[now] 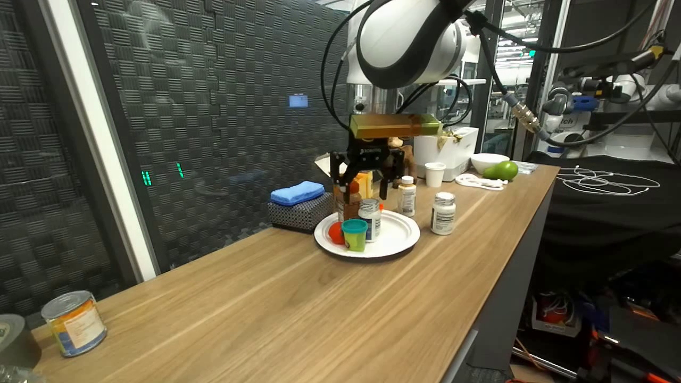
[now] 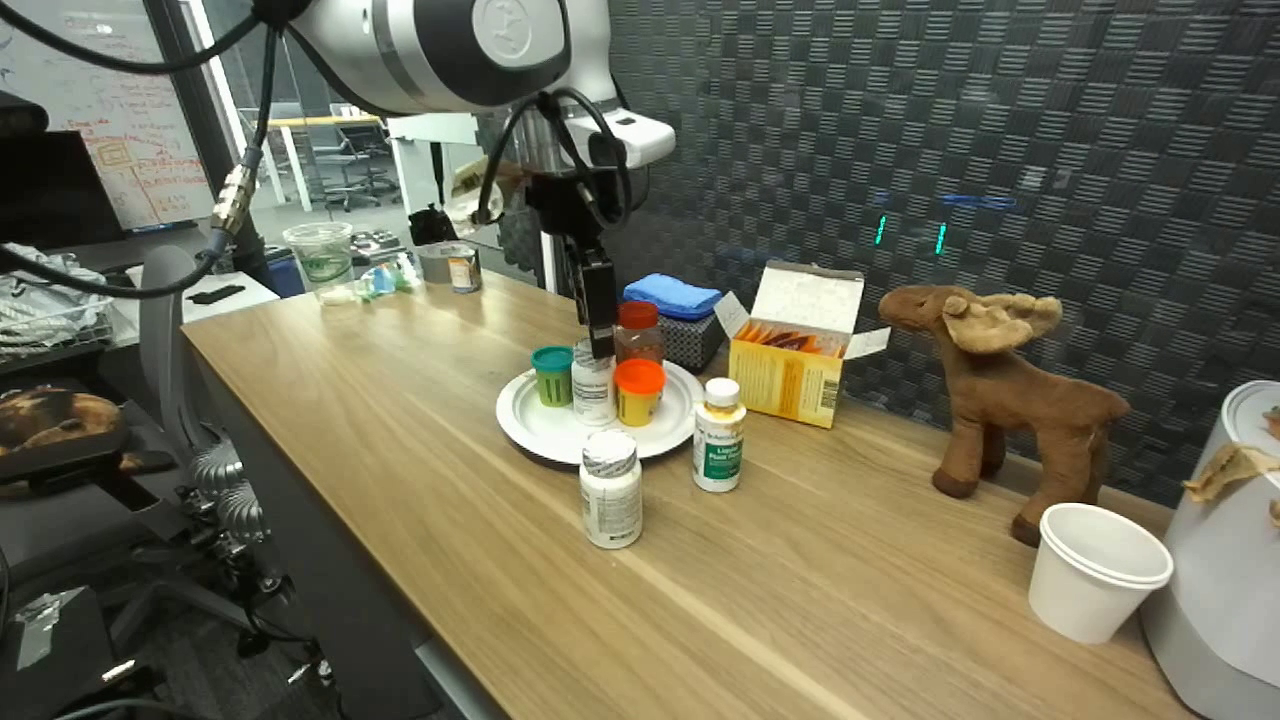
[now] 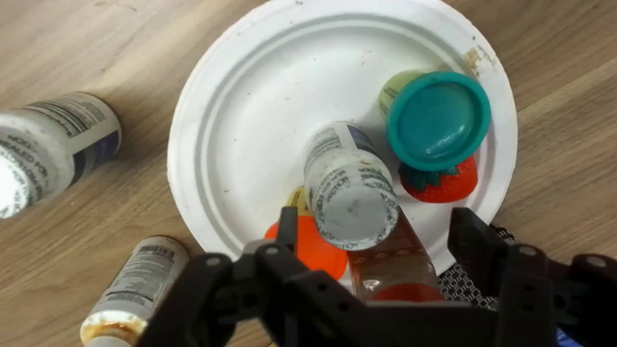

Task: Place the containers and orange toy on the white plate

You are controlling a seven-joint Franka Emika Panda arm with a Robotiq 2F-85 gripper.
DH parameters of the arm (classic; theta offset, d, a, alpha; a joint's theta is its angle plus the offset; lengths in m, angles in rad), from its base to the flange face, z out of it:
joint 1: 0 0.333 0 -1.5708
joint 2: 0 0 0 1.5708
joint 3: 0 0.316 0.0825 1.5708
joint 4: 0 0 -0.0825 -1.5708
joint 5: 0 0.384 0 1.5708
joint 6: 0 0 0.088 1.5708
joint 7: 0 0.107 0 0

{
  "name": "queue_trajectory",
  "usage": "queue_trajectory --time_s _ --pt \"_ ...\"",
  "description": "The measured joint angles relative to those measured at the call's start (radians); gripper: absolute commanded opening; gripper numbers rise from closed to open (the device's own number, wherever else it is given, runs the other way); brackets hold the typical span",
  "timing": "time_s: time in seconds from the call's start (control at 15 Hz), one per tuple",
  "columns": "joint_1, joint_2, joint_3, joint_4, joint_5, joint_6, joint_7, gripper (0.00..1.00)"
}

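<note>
Teal-lidded container [image 3: 439, 120], orange-lidded container [image 2: 638, 400], white bottle [image 2: 593, 395] and red-capped bottle [image 2: 645, 346] are standing on the white plate [image 3: 260, 101]; a strawberry toy [image 3: 446, 187] is resting just beside the teal-lidded one. The jaws are hanging above, spread apart.

White plate [image 3: 260, 111]: I see one.
White bottles [image 3: 354, 193]: I count three, one on the plate and two near it on the worktop [image 1: 266, 319].
Brown bottle with red lid [image 2: 640, 343]: one.
Lidded tubs [image 3: 438, 123]: I count two, one teal-topped and one orange-topped.
Red strawberry toy [image 3: 443, 185]: one.
Hand [image 3: 374, 221]: one, the one I drive.
Brown toy moose [image 2: 1035, 400]: one.
Yellow box [image 2: 785, 378]: one.
Patterned box [image 1: 298, 214]: one.
Blue cloth [image 2: 672, 295]: one.
White cup [image 2: 1090, 580]: one from here; whether a second is nested inside, I cannot tell.
Clear cup [image 2: 322, 258]: one.
White bowl [image 1: 485, 160]: one.
Green fruit [image 1: 503, 170]: at least one; I cannot tell the number exactly.
Tin can [image 1: 77, 324]: one.
Grey roll [image 1: 18, 343]: one.
</note>
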Motion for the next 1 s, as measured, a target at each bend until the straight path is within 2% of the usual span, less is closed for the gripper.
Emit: queue_trajectory --time_s 0.27,0.47,0.8,1.0 --pt "0.011 -0.067 -0.006 -0.03 -0.035 0.003 0.0 1.0" --pt "0.008 -0.145 -0.025 -0.104 -0.068 0.004 -0.002 1.0" --pt "-0.045 -0.268 -0.058 -0.267 -0.064 0.066 -0.062 1.0" --pt "-0.091 -0.297 -0.081 -0.326 -0.064 0.108 -0.097 1.0"
